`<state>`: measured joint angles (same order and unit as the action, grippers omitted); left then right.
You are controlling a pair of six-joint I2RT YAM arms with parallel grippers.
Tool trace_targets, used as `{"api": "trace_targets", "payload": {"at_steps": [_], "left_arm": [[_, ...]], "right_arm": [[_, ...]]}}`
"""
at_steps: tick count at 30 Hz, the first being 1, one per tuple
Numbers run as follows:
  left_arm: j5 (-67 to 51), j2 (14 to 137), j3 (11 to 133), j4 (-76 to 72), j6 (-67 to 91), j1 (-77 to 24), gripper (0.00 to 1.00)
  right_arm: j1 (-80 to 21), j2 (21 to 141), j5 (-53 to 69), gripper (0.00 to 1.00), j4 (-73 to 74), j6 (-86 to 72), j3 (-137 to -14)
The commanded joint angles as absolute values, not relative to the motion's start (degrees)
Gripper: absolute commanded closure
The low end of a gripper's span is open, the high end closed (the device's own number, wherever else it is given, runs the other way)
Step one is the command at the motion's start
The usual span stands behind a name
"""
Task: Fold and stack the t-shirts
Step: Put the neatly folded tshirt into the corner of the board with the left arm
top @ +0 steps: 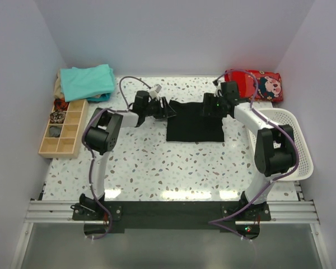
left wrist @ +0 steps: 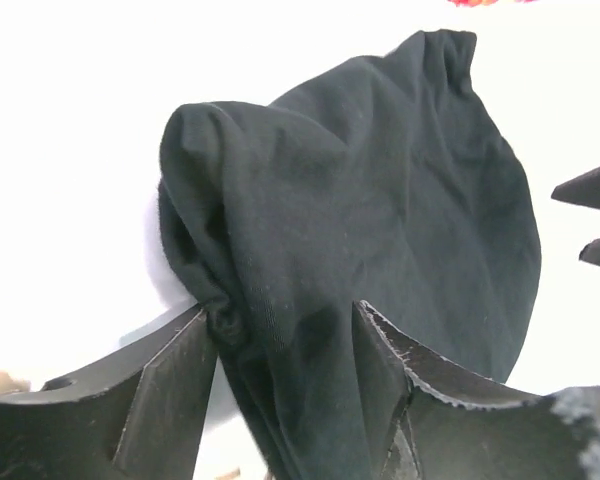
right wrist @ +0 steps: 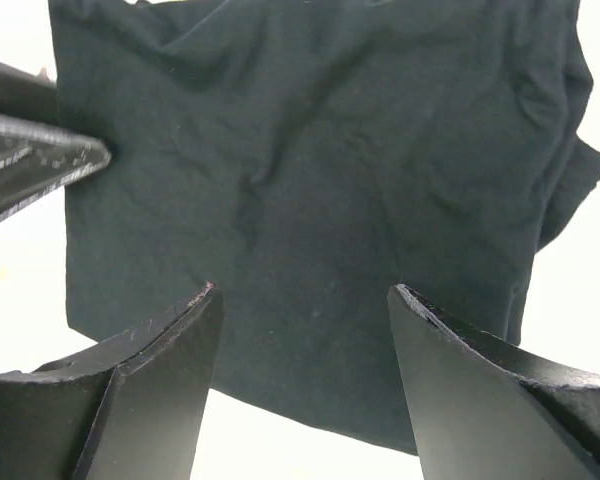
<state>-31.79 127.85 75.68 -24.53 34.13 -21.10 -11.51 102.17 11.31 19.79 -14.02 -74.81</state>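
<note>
The black t-shirt (top: 195, 123) lies as a folded rectangle at the table's back middle. My left gripper (top: 167, 108) is at its left edge. In the left wrist view, my left gripper (left wrist: 280, 308) is closing on a humped, bunched fold of the black t-shirt (left wrist: 380, 200) between both fingers. My right gripper (top: 206, 106) hovers at the shirt's far right edge. It stands open (right wrist: 303, 289) over the flat black t-shirt (right wrist: 310, 150) with nothing between its fingers. Folded teal t-shirts (top: 88, 81) are piled at the back left.
A wooden compartment tray (top: 61, 129) sits along the left wall. A white basket (top: 294, 140) stands at the right, beside the right arm. A red printed pouch (top: 257, 84) lies at the back right. Walls close in three sides.
</note>
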Motion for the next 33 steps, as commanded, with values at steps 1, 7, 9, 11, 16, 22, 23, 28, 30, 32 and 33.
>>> {"api": "trace_targets", "payload": {"at_steps": [1,7,9,11,16,22,23,28,30,32,33], "left_arm": [[-32.7,133.9,81.1,-20.9,37.1,-22.1,0.41],[-34.8,137.9,84.8,-21.6,38.8,-23.4,0.46],[-35.0,138.8,85.1,-22.2,39.4,-24.1,0.62],[-35.1,139.7,85.9,-22.1,38.9,-24.6,0.82],[-31.9,141.4,91.6,-15.3,35.1,-26.7,1.0],[-25.5,134.6,92.5,-9.6,27.8,-26.5,1.0],[-24.8,133.3,93.1,-8.4,25.2,-26.2,1.0],[-23.0,126.1,94.8,-1.4,19.1,-21.1,1.0],[-22.8,125.0,96.9,0.8,16.0,-18.8,1.0],[-22.1,124.1,99.2,4.8,13.6,-17.4,1.0],[-22.0,124.0,100.1,5.9,12.7,-16.1,1.0]], "right_arm": [[-11.0,101.7,8.3,0.29,19.8,-13.2,-75.0],[-10.5,102.0,8.4,0.29,19.5,-13.3,-74.7],[-10.4,102.4,8.5,0.29,19.6,-13.2,-74.9],[-10.4,102.6,8.6,0.29,19.6,-13.4,-74.8],[-10.5,102.7,8.4,0.29,19.7,-13.4,-74.8],[-10.2,101.9,7.6,0.29,20.1,-13.3,-74.5],[-10.1,101.8,7.4,0.29,20.0,-13.3,-74.4],[-10.1,101.2,7.3,0.29,19.8,-13.4,-74.2],[-10.1,101.2,7.5,0.3,19.7,-13.5,-74.1],[-10.0,101.3,7.6,0.29,19.5,-13.7,-74.0],[-10.0,101.4,7.7,0.29,19.4,-13.7,-74.0]]}}
